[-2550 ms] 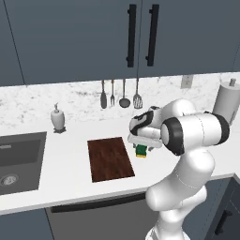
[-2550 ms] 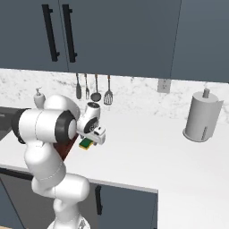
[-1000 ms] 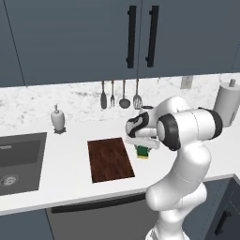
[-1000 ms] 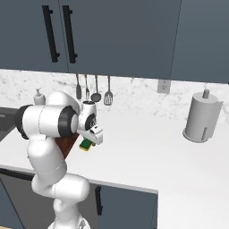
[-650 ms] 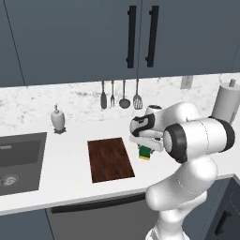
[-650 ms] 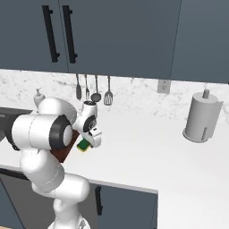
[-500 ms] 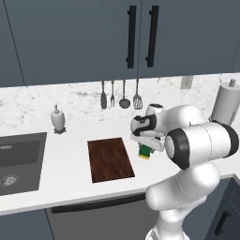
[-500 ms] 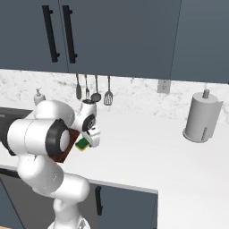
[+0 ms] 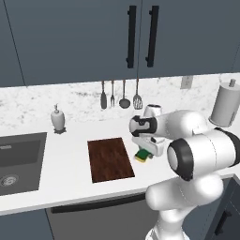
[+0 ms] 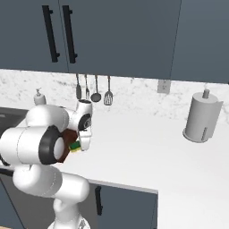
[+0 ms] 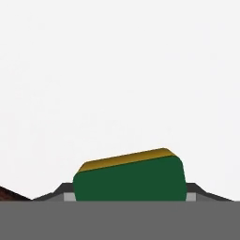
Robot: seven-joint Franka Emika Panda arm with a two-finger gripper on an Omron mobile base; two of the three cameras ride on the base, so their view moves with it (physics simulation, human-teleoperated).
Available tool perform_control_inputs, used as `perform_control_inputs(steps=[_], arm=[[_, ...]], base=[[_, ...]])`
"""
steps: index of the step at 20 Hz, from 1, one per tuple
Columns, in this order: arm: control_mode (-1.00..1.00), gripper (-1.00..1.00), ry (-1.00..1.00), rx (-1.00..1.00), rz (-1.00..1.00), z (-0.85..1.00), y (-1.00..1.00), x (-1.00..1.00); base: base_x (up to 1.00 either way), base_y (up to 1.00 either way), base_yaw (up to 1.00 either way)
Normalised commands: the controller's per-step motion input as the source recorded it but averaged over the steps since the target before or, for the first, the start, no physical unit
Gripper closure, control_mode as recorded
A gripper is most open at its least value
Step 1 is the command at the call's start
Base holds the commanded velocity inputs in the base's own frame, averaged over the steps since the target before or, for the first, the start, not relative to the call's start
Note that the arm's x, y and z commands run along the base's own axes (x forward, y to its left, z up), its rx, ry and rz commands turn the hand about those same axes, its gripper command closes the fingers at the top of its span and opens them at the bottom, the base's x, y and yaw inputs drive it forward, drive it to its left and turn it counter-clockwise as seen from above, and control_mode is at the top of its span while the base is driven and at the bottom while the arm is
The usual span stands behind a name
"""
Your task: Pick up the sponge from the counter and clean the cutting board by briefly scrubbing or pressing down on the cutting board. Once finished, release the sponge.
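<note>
Since a couple of seconds ago my elbow and forearm have swung round and bulk larger in both base views, while the sponge (image 9: 143,155) sits at nearly the same spot, just beside the right edge of the cutting board (image 9: 110,159) and not yet over it.

My end effector (image 9: 146,150) is closed on the sponge – in the hand view the green block (image 11: 130,180) fills the gap between my two dark finger tips, with the white counter (image 11: 117,70) spread beyond it. Whether the sponge is lifted clear of the counter or still touching it, I cannot tell.

What could go wrong, as I judge it:
- My grip looks set near one end of the block, so pressing down could make it pivot or squeeze out sideways
- If I slide across without enough lift, the sponge's lower edge may catch the board's rim and push the thin board along the counter
- Pressing near the board's edge rather than its middle might tip or shift it

As for how the sponge lies – its dark green face is turned toward my hand camera, the yellow layer showing along the far edge, slightly tilted. Its long axis runs out from between my fingers, roughly along the board's long side
</note>
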Motion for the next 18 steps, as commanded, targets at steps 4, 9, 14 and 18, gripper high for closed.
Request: perform_control_inputs(steps=[4,9,14,18], arm=[[-1.00,1.00,0.13,0.00,-0.26,-0.03,0.61,-0.59],[-1.00,1.00,0.02,0.00,-0.26,-0.11,0.64,-0.53],[-1.00,1.00,0.00,-0.12,-0.09,-0.36,0.09,-0.01],[-1.00,1.00,0.00,-0.14,-0.11,-0.39,0.01,0.15]], base=[[0.00,0.00,0.00],[0.00,0.00,0.00],[0.00,0.00,0.00],[0.00,0.00,0.00]])
